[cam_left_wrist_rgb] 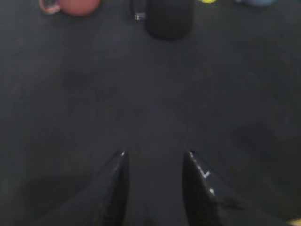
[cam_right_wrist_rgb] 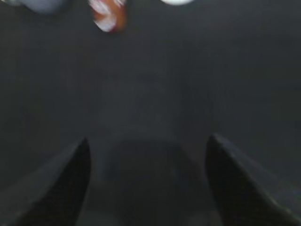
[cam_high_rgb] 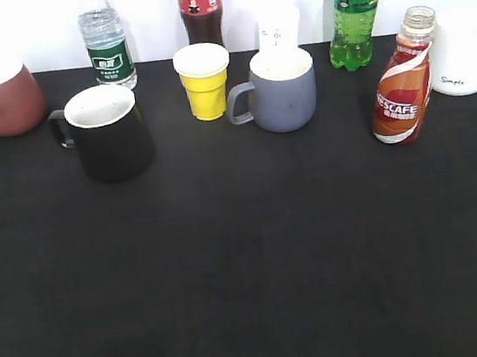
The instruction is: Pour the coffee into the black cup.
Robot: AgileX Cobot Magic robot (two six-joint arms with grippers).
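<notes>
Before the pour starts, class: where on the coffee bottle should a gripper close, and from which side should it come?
Grip the coffee bottle around its narrowed middle, above the wider base. It stands upright but looks slightly tilted, with its cap off. Coming from the front, table-edge side with the open right gripper looks best: the white mug sits close on its right, while the front is bare table.

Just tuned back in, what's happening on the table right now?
Nothing is being handled yet. The Nescafe coffee bottle stands uncapped on the right, the black cup upright on the left, apart from each other. The left claw is about half open and the right claw is open, both empty, hovering above bare black table short of the row of drinks.
</notes>
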